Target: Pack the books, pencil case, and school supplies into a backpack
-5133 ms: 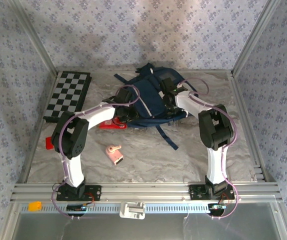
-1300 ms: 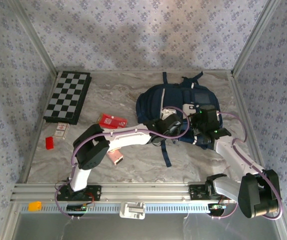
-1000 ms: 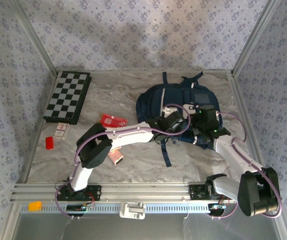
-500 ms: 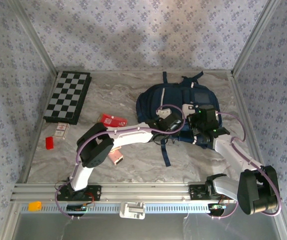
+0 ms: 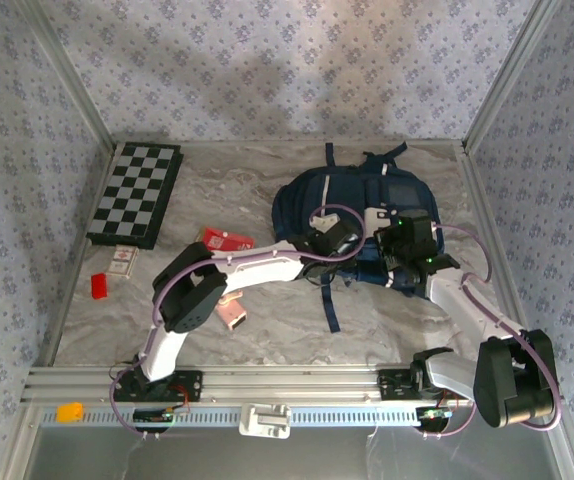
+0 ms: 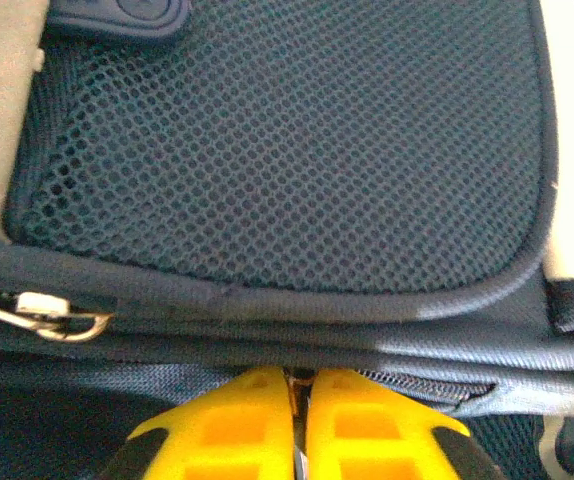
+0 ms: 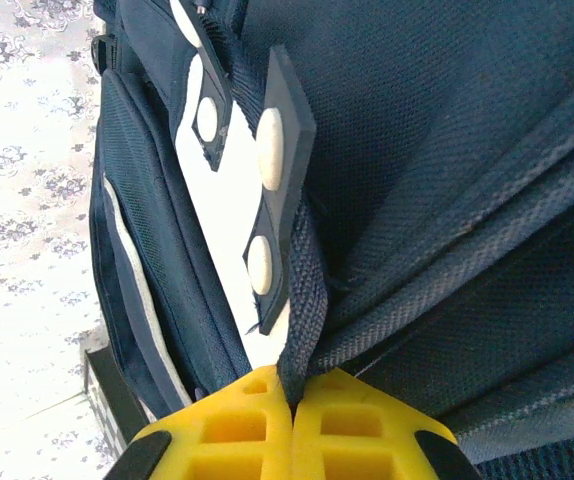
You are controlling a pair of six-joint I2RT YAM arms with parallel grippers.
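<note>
Backpack (image 5: 302,203) lies flat on the marbled table (image 5: 267,335), right of centre, straps towards the far wall, both arms reaching onto it.

Left to right:
- Checkered board (image 5: 135,193) at far left, by the frame.
- Small printed card (image 5: 120,260) and tiny red block (image 5: 99,286) just in front of the board, apart from each other.
- Pencil case (image 5: 226,241), red, flat on the table, left of the backpack, not touching it.
- Pink gadget (image 5: 231,314) nearer the arm bases, partly under the left arm.
- Left gripper (image 6: 300,377): yellow fingers pressed together at the zip seam below the mesh panel (image 6: 287,150); brass zip pull (image 6: 52,318) well off to its left. Cannot tell whether fabric is caught.
- Right gripper (image 7: 293,386): fingers pinched tight on a dark webbing strap (image 7: 303,300) of the backpack, beside its white patches (image 7: 222,240).
</note>
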